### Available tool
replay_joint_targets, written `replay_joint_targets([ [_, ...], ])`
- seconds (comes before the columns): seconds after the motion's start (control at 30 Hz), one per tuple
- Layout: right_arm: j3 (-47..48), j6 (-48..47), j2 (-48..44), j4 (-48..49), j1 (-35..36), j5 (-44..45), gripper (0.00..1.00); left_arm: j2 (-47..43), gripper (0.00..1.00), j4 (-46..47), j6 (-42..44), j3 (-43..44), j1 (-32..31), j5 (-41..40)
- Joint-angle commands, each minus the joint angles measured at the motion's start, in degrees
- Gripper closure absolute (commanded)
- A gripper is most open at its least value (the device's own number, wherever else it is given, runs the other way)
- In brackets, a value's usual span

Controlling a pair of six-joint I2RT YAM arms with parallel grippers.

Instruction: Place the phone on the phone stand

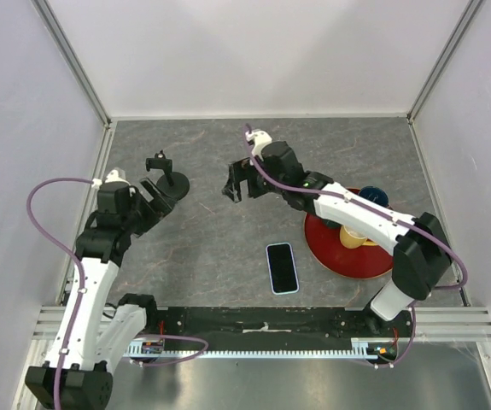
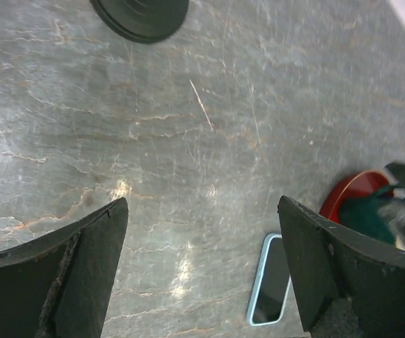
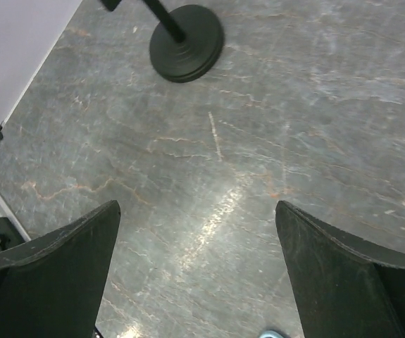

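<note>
The phone (image 1: 283, 267) lies flat and screen-up on the grey table, near the front edge and between the two arms. It also shows low in the left wrist view, as the phone (image 2: 272, 289) beside the right finger. The phone stand (image 1: 170, 177) stands upright at the back left on its round base (image 2: 140, 15); the right wrist view shows that base (image 3: 187, 42) too. My left gripper (image 1: 161, 198) hangs open just in front of the stand, empty (image 2: 202, 204). My right gripper (image 1: 235, 186) is open over bare table mid-back, holding nothing (image 3: 196, 205).
A red plate (image 1: 335, 252) sits at the right under my right arm, carrying a yellow cup (image 1: 353, 235) and a dark blue cup (image 1: 373, 198). Pale walls close in the table on the left, back and right.
</note>
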Motion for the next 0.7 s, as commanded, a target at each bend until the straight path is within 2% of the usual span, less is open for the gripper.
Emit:
replay_joint_targets([
  [0.0,5.2,-1.5,1.7,1.2,3.2,3.7,0.02,1.2,0.06,2.4,-6.4,4.7,5.2,2.8],
  [0.33,4.1,-3.4,0.4,0.7,3.8,11.4,0.02,12.2,0.04,19.0,-24.5,4.3,14.9,14.7],
  [0.5,3.3,-5.4,-0.5,0.1,3.8,14.5,0.02,16.7,0.04,31.6,-29.1,1.9,15.2,13.8],
  [0.67,3.0,-6.6,-1.2,-0.5,3.8,16.2,0.02,19.2,0.04,33.4,-28.7,1.3,15.2,5.9],
])
